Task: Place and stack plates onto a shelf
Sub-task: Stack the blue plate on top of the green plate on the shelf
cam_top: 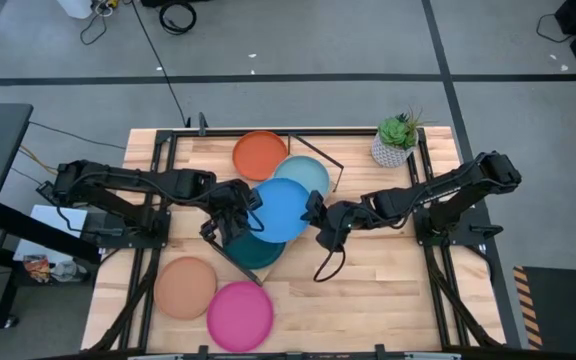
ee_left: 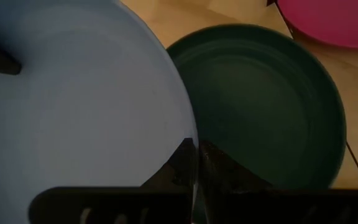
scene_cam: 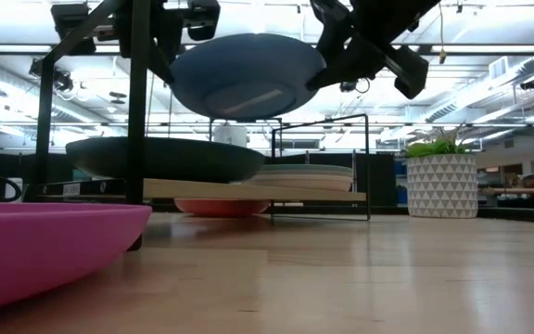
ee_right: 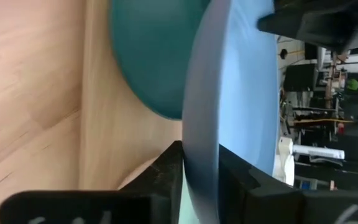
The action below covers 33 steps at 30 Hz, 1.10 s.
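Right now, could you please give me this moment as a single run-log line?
blue plate: lifted above shelf | left gripper: shut on its rim | right gripper: shut on opposite rim | dark teal plate: on shelf below

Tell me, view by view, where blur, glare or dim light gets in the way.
Low view: the pink plate at the lens is soft, and ceiling lights glare behind the raised blue plate. Left wrist view: dim, the dark teal plate nearly black, the left gripper blurred at the blue rim. Right wrist view: the right gripper and the blue rim are smeared. High view: evenly lit.
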{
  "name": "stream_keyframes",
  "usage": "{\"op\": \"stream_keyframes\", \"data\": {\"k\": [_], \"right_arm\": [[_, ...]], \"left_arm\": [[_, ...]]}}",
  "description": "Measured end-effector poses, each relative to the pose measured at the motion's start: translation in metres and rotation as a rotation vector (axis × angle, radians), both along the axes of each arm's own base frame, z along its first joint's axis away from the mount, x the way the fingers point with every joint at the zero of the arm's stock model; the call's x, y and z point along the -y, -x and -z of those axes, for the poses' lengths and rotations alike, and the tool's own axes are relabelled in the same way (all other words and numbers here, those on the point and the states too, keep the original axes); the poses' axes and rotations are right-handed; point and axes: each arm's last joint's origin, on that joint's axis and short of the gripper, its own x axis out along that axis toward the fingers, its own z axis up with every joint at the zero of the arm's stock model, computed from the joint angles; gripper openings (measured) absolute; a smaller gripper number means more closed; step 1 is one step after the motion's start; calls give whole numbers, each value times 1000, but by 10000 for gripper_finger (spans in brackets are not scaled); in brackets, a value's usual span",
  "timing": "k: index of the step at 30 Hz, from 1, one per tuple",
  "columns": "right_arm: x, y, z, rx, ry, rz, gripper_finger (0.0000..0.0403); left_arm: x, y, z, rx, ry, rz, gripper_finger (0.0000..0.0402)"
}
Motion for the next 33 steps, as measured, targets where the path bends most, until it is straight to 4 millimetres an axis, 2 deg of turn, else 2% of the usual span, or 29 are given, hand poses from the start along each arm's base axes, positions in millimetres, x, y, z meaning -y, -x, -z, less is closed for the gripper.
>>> {"op": "stream_keyframes", "data": {"k": [3,7,13,17,20,25,28,33], "right_arm": [[0,1,1,-14,0,-7,54],[0,2,4,-38,-6,-16,39],[0,1,2,-2,-75,33,38],[0,1,2,-6,-97,49,38],[1,2,3,-12,-81,70,38],[-1,0,5,-24,-123,29,38],[-6,-7,12,-13,-139,6,38],[-16,-25,34,-3,-111,-30,38]], "left_arm": [[1,-1,-1,7,41,-27,16],[-3,-3,-2,18,89,-163,27],[-9,-1,-9,62,132,-291,104],[-9,11,-23,119,142,-288,153],[-10,23,-36,172,155,-323,175],[-10,48,-58,269,199,-414,184],[-11,60,-73,360,323,-500,181],[-14,69,-96,555,574,-763,177]]}}
